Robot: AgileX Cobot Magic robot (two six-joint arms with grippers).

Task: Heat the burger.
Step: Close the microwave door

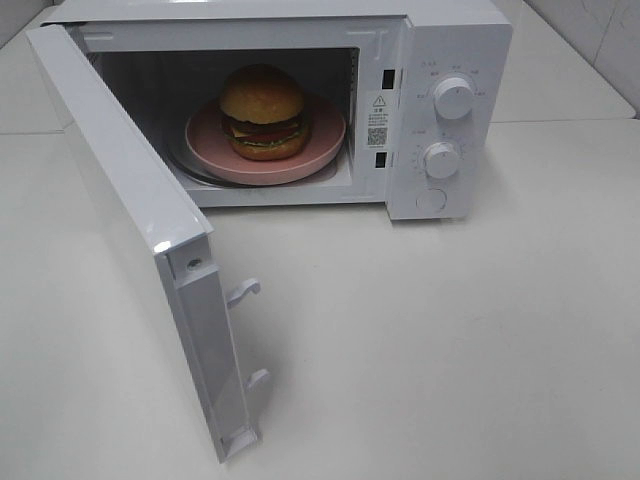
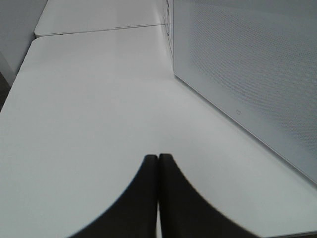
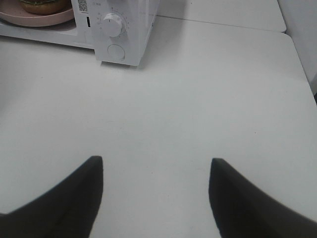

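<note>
The white microwave (image 1: 450,110) stands on the desk (image 1: 450,350) with its door (image 1: 130,230) swung far out. The door's perforated panel (image 2: 247,64) rises just beside the left tool (image 2: 158,157), ahead of it and off to one side. Ahead of the right tool (image 3: 156,159) lies bare desk, then the microwave's control face with an upper knob (image 1: 453,98), a lower knob (image 1: 440,160) and a round button (image 1: 431,200).

Inside the open cavity the burger (image 1: 263,110) sits on a pink plate (image 1: 325,140), well ahead of the right tool.

The left tool is pressed together tip to tip. The right tool is part open. Both hang well above the desk.
</note>
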